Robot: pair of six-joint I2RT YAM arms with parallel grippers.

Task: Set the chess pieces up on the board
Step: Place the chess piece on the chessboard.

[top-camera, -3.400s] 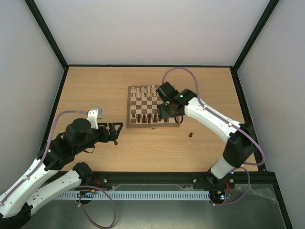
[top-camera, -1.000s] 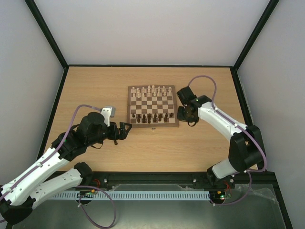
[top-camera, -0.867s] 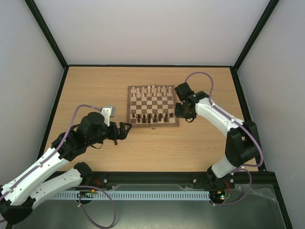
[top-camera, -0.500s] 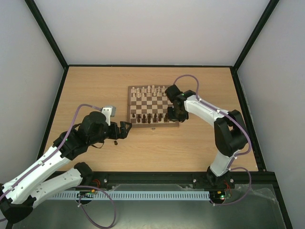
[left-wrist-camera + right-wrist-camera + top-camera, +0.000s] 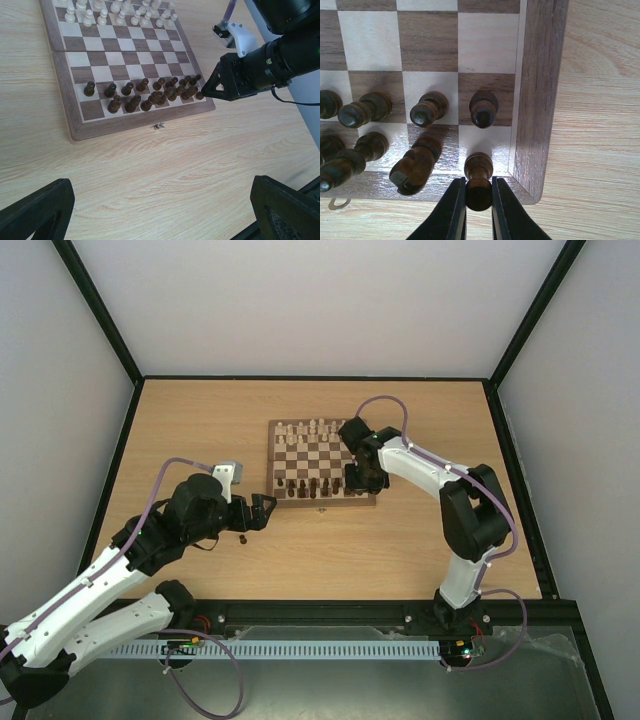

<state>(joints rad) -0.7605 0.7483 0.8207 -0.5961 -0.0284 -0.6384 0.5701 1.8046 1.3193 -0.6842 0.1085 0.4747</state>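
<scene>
The board (image 5: 320,503) lies mid-table. Cream chess pieces (image 5: 315,430) fill its far rows and dark ones (image 5: 312,485) its near rows. My right gripper (image 5: 478,202) is shut on the head of a dark piece (image 5: 479,175), whose base is at the cream square in the board's near right corner (image 5: 485,145). The left wrist view shows the same grip (image 5: 204,93) from the side. A dark knight (image 5: 415,167) stands on the neighbouring square. My left gripper (image 5: 262,512) hovers open and holding nothing over bare table off the board's near left corner, its fingers (image 5: 37,215) spread wide.
The board's raised brown border (image 5: 540,100) runs right beside the held piece. A small metal latch (image 5: 159,126) sticks out of the board's near edge. Black frame rails and white walls enclose the tabletop (image 5: 330,550).
My right gripper has swung left from beside the board's right edge onto its near right corner, carrying the dark piece. The left arm has hardly moved.
</scene>
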